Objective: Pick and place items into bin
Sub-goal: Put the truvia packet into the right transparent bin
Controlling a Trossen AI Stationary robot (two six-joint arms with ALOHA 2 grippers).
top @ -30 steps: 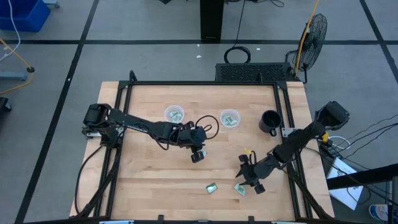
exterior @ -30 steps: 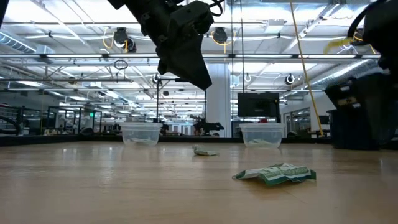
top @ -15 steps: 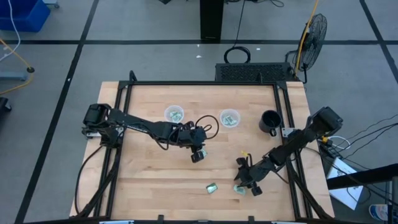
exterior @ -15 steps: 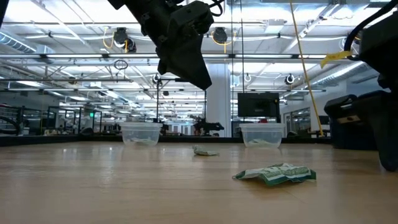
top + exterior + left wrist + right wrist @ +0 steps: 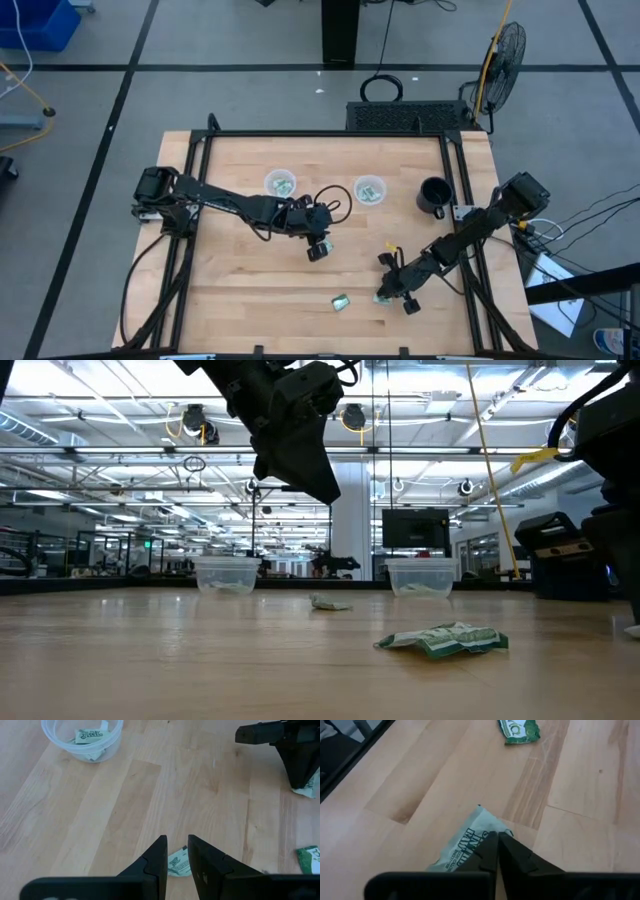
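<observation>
My right gripper [image 5: 497, 836] is down at the table's near right, shut on a pale green and white packet [image 5: 462, 847] that lies flat on the wood. A second packet [image 5: 340, 302] lies loose just to its left. My left gripper [image 5: 177, 842] hangs well above mid-table, its fingers a narrow gap apart and touching nothing. A third packet [image 5: 176, 865] lies on the table below it. Two clear cup-like bins [image 5: 281, 183] [image 5: 369, 190] at the far side hold more packets. My right gripper pinches the packet's edge [image 5: 485, 836], near one corner, between its two fingertips. The fingers come down at a slant from above. The rest of the packet still lies on the table.
A black mug [image 5: 433, 195] stands at the far right, beside the right-hand bin. Bare wood [image 5: 230, 280] stretches across the near left of the table. A black frame rail [image 5: 460, 170] runs along the table's edges.
My right gripper has moved down and a little toward the table's left edge, onto the packet, and has shut on it. The packet stays on the table.
</observation>
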